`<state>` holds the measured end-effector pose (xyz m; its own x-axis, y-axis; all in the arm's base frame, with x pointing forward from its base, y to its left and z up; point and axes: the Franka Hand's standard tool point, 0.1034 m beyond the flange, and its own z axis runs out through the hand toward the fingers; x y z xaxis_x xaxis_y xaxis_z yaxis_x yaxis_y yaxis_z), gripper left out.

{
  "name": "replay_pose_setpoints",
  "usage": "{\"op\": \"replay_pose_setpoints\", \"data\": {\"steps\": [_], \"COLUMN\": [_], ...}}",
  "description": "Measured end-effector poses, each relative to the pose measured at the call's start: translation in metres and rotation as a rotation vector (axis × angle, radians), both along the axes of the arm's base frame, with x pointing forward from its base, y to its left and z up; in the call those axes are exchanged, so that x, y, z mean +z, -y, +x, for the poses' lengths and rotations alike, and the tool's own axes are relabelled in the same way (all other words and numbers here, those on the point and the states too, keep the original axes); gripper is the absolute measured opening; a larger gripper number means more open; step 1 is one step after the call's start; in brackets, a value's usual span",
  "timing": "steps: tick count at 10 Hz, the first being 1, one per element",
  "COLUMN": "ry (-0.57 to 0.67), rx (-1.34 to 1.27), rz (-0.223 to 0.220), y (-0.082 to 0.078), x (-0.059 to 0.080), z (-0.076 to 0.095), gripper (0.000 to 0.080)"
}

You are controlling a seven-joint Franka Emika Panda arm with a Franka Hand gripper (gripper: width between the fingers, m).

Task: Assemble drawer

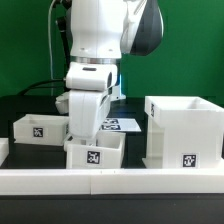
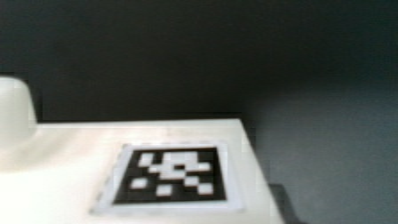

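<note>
In the exterior view the tall boxy shell (image 1: 183,130) stands at the right, open side up, with a tag low on its front. One low tray (image 1: 95,152) sits at the front centre. The second tray (image 1: 37,128) sits at the left. My gripper (image 1: 83,131) points down at the centre tray's back left wall, and that tray hides its fingertips. The wrist view shows a white surface with one black-and-white tag (image 2: 173,177) over dark table; I cannot tell which part it belongs to. No fingers show clearly there.
The marker board (image 1: 122,125) lies flat behind the centre tray. The long white border rail (image 1: 110,181) runs along the front of the table. A rounded white shape (image 2: 13,120) sits at the wrist view's edge. A green wall stands behind.
</note>
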<state>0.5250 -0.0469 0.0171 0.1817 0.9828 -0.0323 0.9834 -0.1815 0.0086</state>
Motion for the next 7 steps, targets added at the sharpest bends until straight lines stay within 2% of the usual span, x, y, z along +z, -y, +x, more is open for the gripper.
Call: {"op": "replay_pose_setpoints", "data": {"steps": [4,7], "ry": [-0.007,-0.002], "rx": [0.045,0.076], "rz": [-0.002,0.006], "y": [-0.003,-0.020], "x": [-0.004,-0.003], "z": [-0.002,0.007], "gripper": [0.0041,0.0041]}}
